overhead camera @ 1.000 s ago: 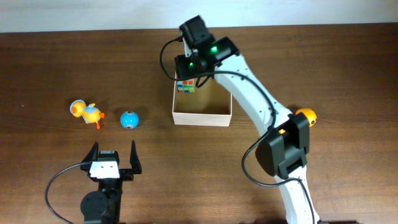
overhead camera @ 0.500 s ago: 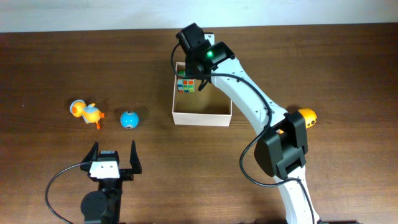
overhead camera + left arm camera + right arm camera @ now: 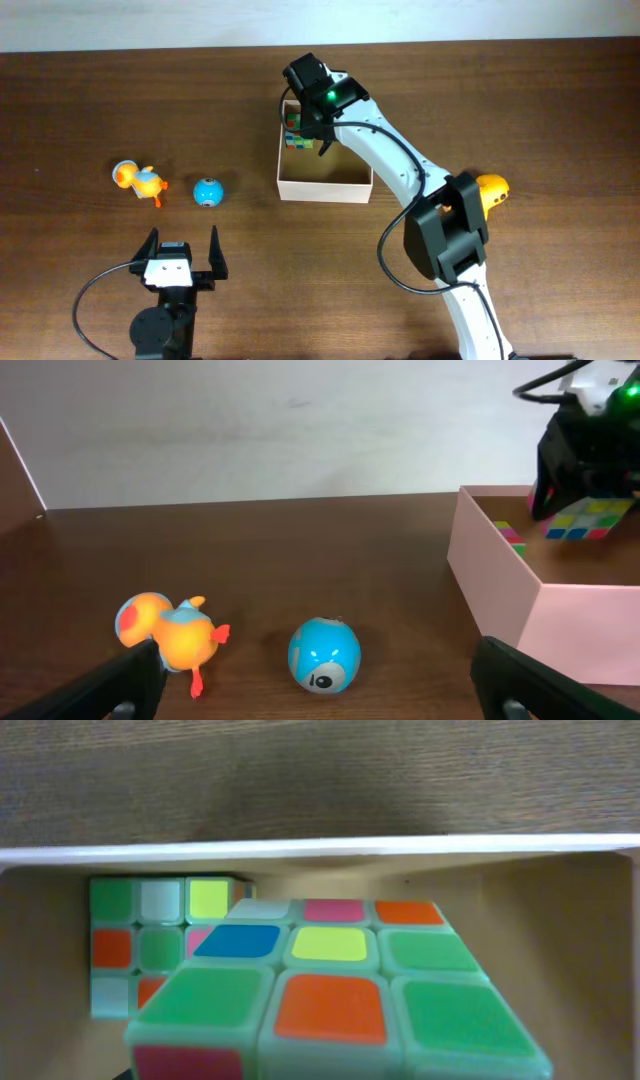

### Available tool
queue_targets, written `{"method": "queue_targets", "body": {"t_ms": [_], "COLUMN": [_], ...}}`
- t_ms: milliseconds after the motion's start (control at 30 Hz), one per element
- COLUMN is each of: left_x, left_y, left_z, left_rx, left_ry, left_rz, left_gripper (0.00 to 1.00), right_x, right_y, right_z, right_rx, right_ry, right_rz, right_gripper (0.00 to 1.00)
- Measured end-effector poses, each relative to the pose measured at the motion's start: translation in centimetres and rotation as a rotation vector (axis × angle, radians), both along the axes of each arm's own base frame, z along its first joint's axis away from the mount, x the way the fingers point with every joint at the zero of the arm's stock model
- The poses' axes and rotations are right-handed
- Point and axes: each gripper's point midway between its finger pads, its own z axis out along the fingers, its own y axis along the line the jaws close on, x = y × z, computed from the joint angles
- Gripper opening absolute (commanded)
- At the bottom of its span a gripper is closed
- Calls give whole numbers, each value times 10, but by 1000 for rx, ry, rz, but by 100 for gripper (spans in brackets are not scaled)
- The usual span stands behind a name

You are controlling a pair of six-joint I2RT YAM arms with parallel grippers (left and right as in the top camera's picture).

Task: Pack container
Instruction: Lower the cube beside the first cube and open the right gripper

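Right tool (image 3: 306, 128) advanced, carrying cube (image 3: 330, 1010) deeper over container (image 3: 325, 187) | grip: jaws half-spread, clamped on cube | second cube (image 3: 140, 945) just ahead-left of tool | left tool (image 3: 183, 245) fully spread, empty | release probably next

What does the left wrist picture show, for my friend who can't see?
The right claw holds a colourful cube over the open container on the right. Left of it, a blue ball and an orange duck toy lie on the brown table.

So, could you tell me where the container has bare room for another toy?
The container is bare along its near wall and right side. Crowded far-left corner: a loose cube lies there, the right gripper holds a second cube.
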Motion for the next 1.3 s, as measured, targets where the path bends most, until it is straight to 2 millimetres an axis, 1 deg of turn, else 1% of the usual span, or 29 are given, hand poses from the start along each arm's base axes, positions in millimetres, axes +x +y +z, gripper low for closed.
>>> {"method": "queue_targets", "body": {"t_ms": [400,633,667,767,800,1067,1300], "left_x": [0,0,0,0,0,0,0], "left_y": [0,0,0,0,0,0,0], "left_z": [0,0,0,0,0,0,0], "left_rx": [0,0,0,0,0,0,0], "left_ry": [0,0,0,0,0,0,0], "left_rz": [0,0,0,0,0,0,0], "left_gripper": [99,99,99,99,99,99,99], "right_x": [6,13,13,17,17,19,14], "right_y": [1,-2,-3,-3,-3,-3,-2], "right_z": [-31,-32,-32,-31,-30,-30,-33], "right_rx": [-8,2,2,9,9,7,9], "right_ry": [23,7,7,-3,-5,-4,24], "right_rz": [-17,-28,-29,-24,-21,14,33], "right_gripper": [49,49,53,70,73,73,73]}}
